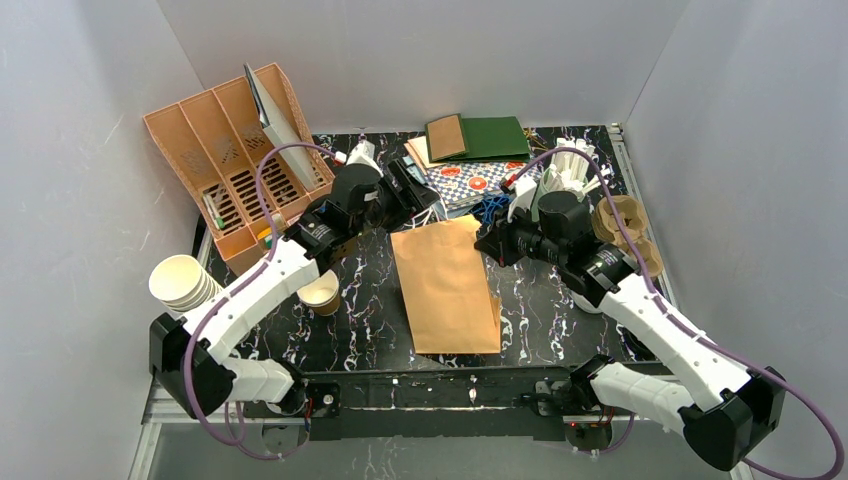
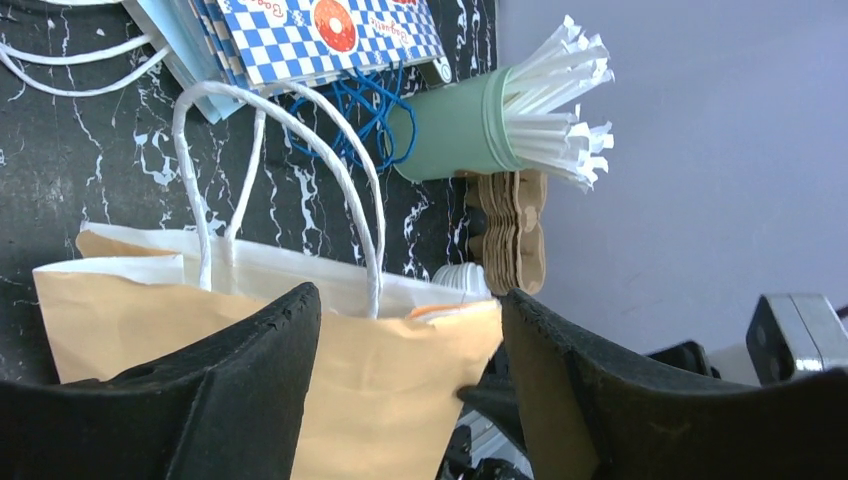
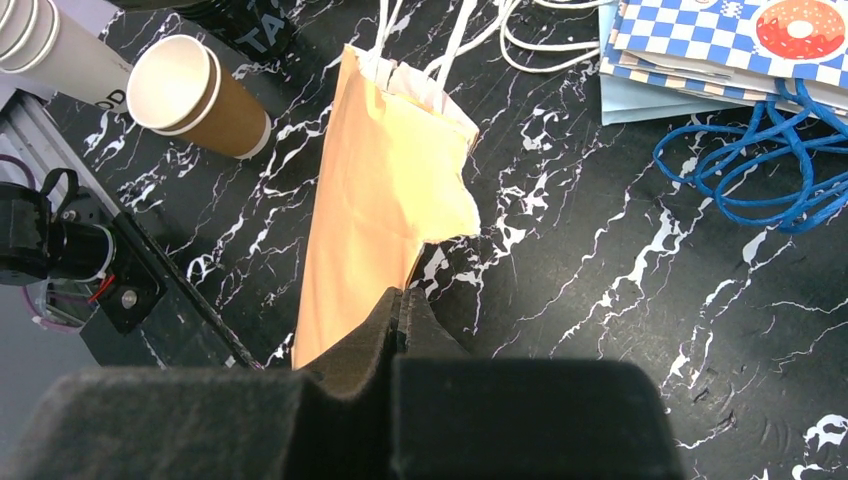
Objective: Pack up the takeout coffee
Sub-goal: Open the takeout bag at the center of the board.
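A tan-brown paper cup (image 3: 195, 95) with a white inside stands upright on the black marble table, also visible beside my left arm (image 1: 320, 293); it has no lid on. A brown paper bag (image 1: 445, 290) with white handles (image 2: 270, 150) stands upright mid-table. My left gripper (image 2: 410, 295) is open, its black fingers (image 2: 250, 370) astride the bag's mouth corner (image 2: 400, 360). It sits at the bag's top. My right gripper (image 3: 405, 300) is shut, pinching the bag's edge (image 3: 380, 200) at its far right side (image 1: 492, 245).
A tall stack of cream cups (image 1: 180, 283) stands at the left. An orange file rack (image 1: 235, 160) stands back left. A green cup of white straws (image 2: 470, 125), stacked pulp cup carriers (image 2: 510, 230), white lids (image 2: 462, 277), checkered paper bags (image 3: 720, 40) and blue cord (image 3: 770, 170) sit back right.
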`<action>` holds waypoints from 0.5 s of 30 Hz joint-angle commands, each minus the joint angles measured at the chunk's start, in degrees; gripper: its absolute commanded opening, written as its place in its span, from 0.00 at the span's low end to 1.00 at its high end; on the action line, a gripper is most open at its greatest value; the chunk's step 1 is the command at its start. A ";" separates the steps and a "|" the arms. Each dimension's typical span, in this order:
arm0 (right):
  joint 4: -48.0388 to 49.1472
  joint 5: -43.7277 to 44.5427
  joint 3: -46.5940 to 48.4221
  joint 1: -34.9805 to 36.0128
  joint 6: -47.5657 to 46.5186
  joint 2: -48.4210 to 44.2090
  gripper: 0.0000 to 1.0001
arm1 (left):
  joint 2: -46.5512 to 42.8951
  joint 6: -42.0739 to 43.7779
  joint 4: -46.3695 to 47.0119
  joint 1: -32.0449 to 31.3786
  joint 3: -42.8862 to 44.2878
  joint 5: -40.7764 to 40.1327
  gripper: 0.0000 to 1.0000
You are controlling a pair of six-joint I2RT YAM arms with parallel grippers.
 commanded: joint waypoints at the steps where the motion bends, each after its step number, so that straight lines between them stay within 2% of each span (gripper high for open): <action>1: 1.75 -1.41 2.60 0.59 -1.14 -1.74 0.01 | 2.67 -2.12 2.09 -0.17 2.09 -4.49 0.63; 9: 1.69 -2.16 3.33 0.81 -1.03 -2.51 0.01 | 6.31 -2.39 4.25 -0.35 2.41 -7.30 0.48; 11: 1.67 -2.38 3.69 0.84 -0.91 -2.40 0.01 | 7.11 -1.57 5.87 -0.36 2.60 -7.66 0.33; 13: 1.30 -2.11 4.29 0.83 -1.00 -2.25 0.01 | 7.88 0.94 7.44 -0.42 3.93 -7.47 0.09; 14: 0.89 -1.55 4.69 0.82 -0.98 -2.22 0.06 | 8.38 2.83 8.17 -0.36 5.31 -6.87 0.01; 15: 0.37 -0.59 5.35 0.82 -1.00 -2.15 0.22 | 9.00 5.28 8.89 -0.35 7.11 -5.11 0.00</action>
